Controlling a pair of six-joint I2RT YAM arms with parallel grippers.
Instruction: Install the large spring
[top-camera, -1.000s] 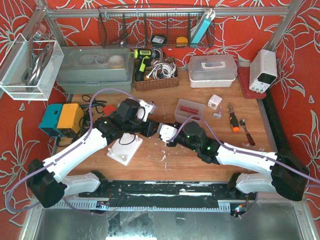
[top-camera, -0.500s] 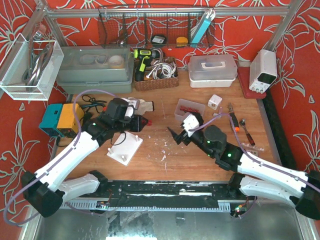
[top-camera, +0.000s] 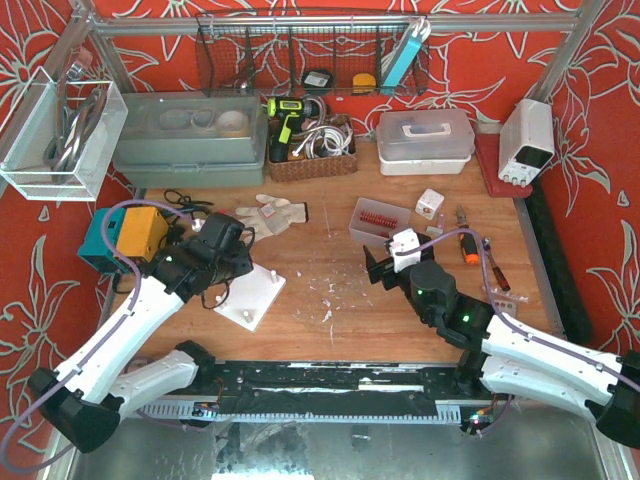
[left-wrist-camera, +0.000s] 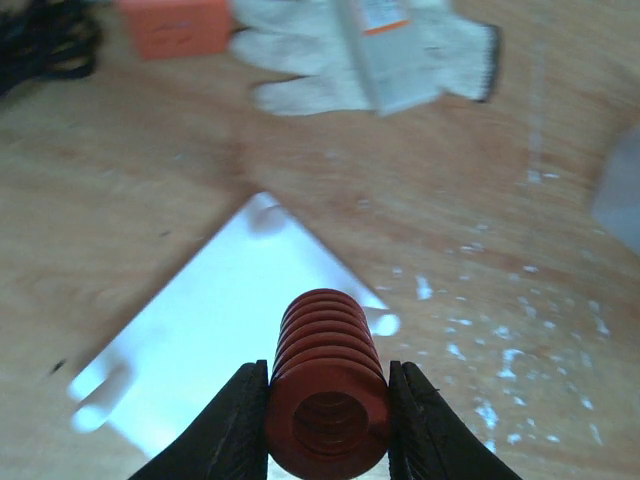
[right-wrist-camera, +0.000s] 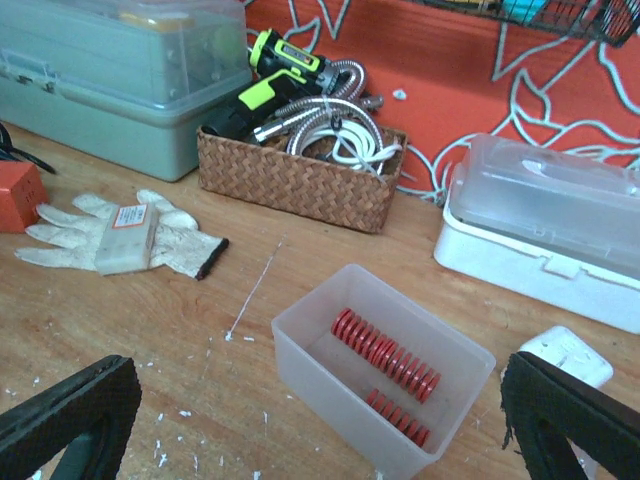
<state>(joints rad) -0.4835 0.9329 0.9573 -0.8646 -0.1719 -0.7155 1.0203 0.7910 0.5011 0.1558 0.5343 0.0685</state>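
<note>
A large red spring (left-wrist-camera: 328, 400) lies lengthwise between the black fingers (left-wrist-camera: 238, 425) of my left gripper (left-wrist-camera: 328, 425), which is shut on its sides. The spring hangs above the far-left edge of a white peg plate (left-wrist-camera: 225, 330); the plate (top-camera: 252, 297) lies left of centre with the left gripper (top-camera: 232, 264) over its far-left edge. My right gripper (right-wrist-camera: 320, 420) is wide open and empty, hovering just short of a clear box (right-wrist-camera: 300, 335) that contains a long red spring (right-wrist-camera: 385, 355) and a shorter one (right-wrist-camera: 400, 415). From above, the right gripper (top-camera: 385, 264) sits near that box (top-camera: 357, 212).
A white work glove (top-camera: 268, 213) lies behind the plate. A wicker basket (top-camera: 310, 160), grey toolbox (top-camera: 190, 140) and white lidded box (top-camera: 425, 140) line the back. A screwdriver (top-camera: 468, 243) lies to the right, and an orange-teal device (top-camera: 125, 235) to the left.
The two grippers were together at mid-table. The right one opened and drew back to the right. The left arm swung left over the white plate, carrying the red spring.
</note>
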